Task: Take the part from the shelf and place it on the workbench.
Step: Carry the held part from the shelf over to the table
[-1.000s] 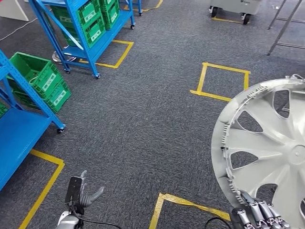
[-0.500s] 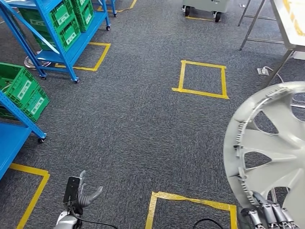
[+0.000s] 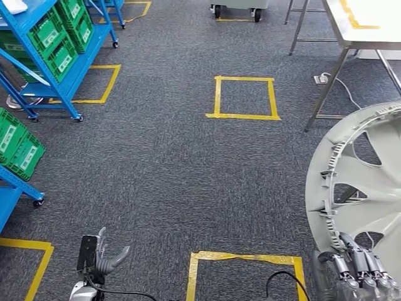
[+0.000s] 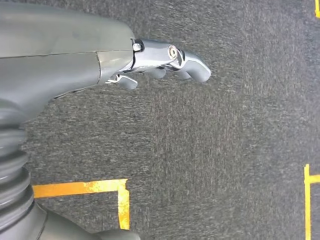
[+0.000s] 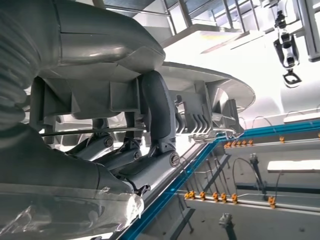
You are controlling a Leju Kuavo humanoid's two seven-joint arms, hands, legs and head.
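The right hand [image 3: 361, 273] sits at the lower right of the head view, its fingers [image 3: 352, 251] curled tight over the edge of the big silver wheel cover [image 3: 373, 188], which stands tilted above the carpet. The left hand [image 3: 101, 260], at the lower left, holds nothing; its fingers [image 4: 188, 67] look loosely bent, though the view is poor. The workbench [image 3: 359, 25] is at the upper right. The blue shelf [image 3: 71, 63] with green crates [image 3: 64, 37] is at the upper left.
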